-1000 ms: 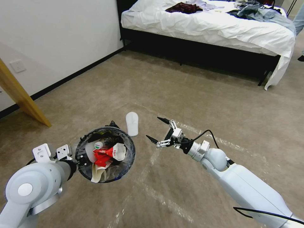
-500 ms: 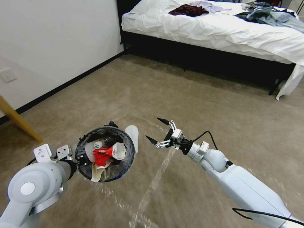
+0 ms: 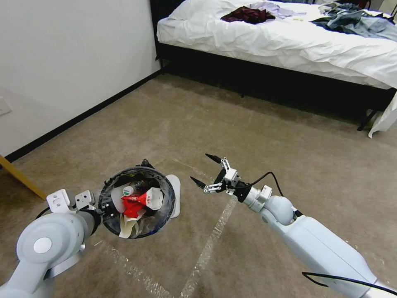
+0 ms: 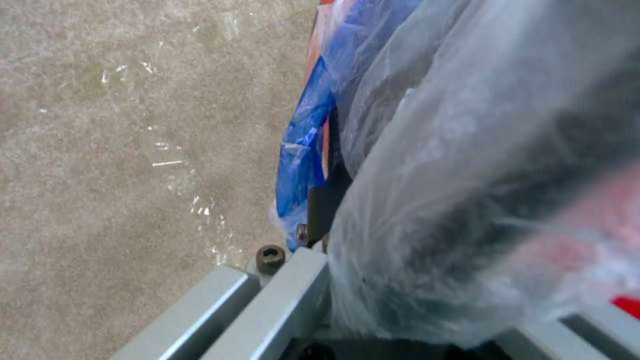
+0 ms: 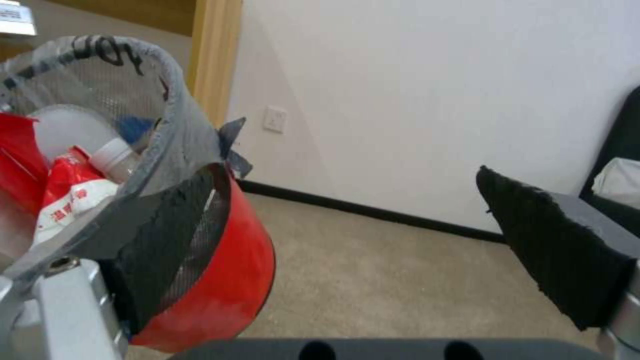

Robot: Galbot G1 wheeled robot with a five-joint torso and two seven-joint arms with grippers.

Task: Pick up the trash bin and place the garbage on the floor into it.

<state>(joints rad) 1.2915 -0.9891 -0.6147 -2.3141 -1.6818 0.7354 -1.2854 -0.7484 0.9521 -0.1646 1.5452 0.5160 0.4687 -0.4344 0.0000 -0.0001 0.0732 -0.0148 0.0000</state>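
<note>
While my left end effector (image 3: 105,207) clamps the near rim of the trash bin (image 3: 138,201), I hold that bin off the floor (image 3: 256,124) in the lower left of the head view. Its clear liner bag with a blue edge (image 4: 300,145) drapes over the rim, pressed against my left fingers in the left wrist view, and the bin's red wall (image 5: 230,280) shows beside black mesh in the right wrist view. Inside lie garbage pieces: a red wrapper (image 3: 134,203), a white crumpled sheet (image 3: 154,198), a clear plastic bottle with a white cap (image 3: 129,190) and pale paper (image 3: 126,227) hanging toward the near rim.

My right end effector (image 3: 203,169) hovers at the centre of the head view, just right of the bin, its two black fingertips (image 3: 213,157) spread wide apart and holding nothing. One black padded finger (image 5: 553,240) fills the right side of the right wrist view.

A white slipper (image 3: 175,198) lies on the beige-brown carpet just to the right of the bin, partly hidden by its rim, near a whitish tape line (image 3: 211,244) that runs toward the bottom of the frame. A bed with white sheets (image 3: 281,39) stands across the upper right, with dark and grey clothes (image 3: 248,14) on top, and a white wall (image 3: 70,54) takes the upper left.
</note>
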